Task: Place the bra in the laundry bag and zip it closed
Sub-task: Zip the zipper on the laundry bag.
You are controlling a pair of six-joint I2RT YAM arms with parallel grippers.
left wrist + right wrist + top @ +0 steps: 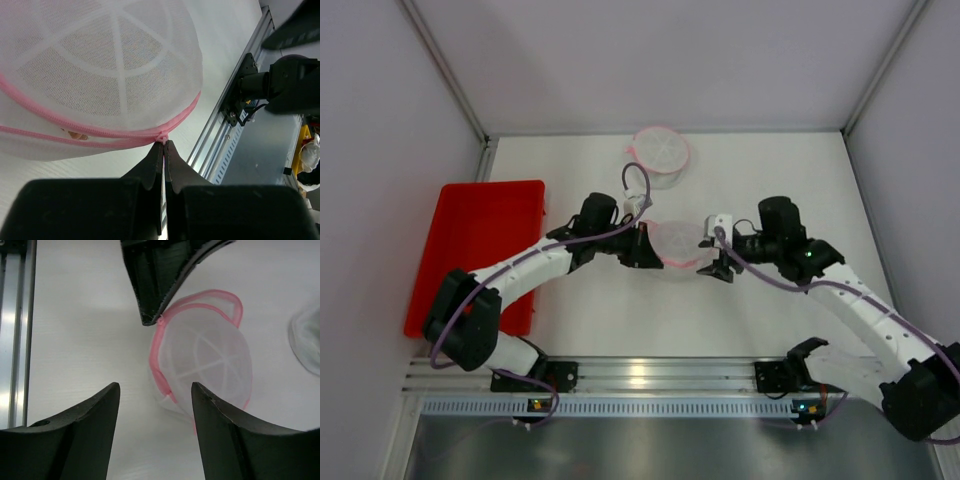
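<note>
white arm links (525, 265) with black joints (465, 320), thin purple cables (647, 188) and dark tapered pincer fingers (85, 435).

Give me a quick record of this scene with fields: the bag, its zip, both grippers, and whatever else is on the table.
laundry bag: white mesh dome with a pink zip, middle of the table
zip state: partly open; the pink edges part beside the zip pull
left gripper: jaws shut on the zip pull
right gripper: jaws open, holding nothing, just off the bag
red tray: left side of the table
second mesh pouch: at the back, apart from the bag
</note>
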